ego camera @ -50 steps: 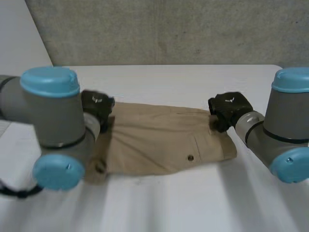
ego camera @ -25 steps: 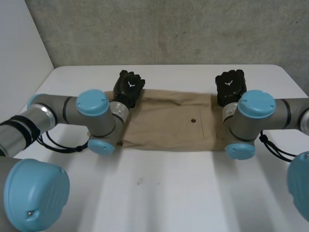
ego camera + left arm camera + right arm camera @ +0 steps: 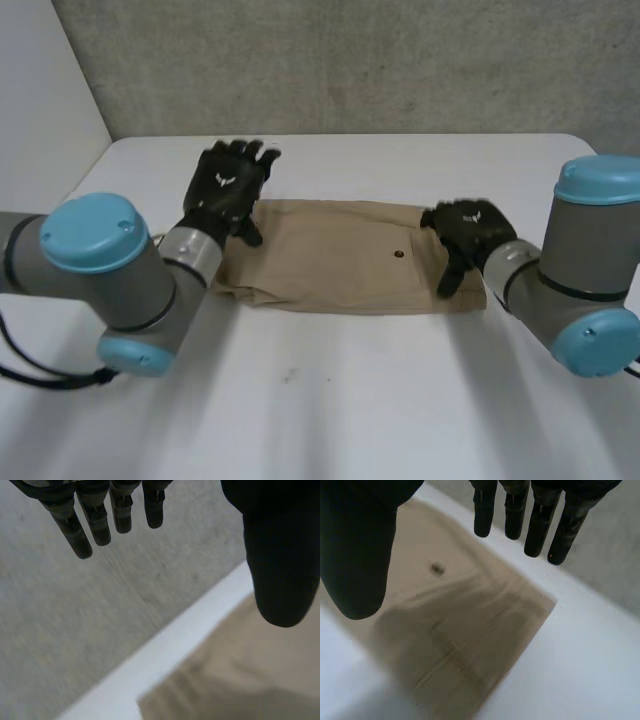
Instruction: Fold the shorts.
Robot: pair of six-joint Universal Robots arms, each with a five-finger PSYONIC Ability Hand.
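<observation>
Layout seen from the head view: tan shorts (image 3: 335,262) lie flat on the white table (image 3: 330,400) as a folded band running from 9 to 3 o'clock across its middle, with a small dark button (image 3: 399,253) on the upper layer toward the 3 o'clock end. Over the band's 9 o'clock end, near its 11 o'clock corner, the left hand (image 3: 228,185) is raised with fingers straight and spread, holding nothing. Its wrist view shows the fingers (image 3: 75,535) extended toward the grey wall (image 3: 75,630) and the thumb (image 3: 280,555) set well apart above the shorts (image 3: 240,680), with the table (image 3: 165,655) edge between cloth and wall. Over the 3 o'clock end the right hand (image 3: 465,235) is likewise wide and empty. Its wrist view shows straight fingers (image 3: 535,530) and a separate thumb (image 3: 360,545) above the shorts (image 3: 470,630), with the button (image 3: 437,569) between them. Whether the right hand touches the cloth cannot be told.
</observation>
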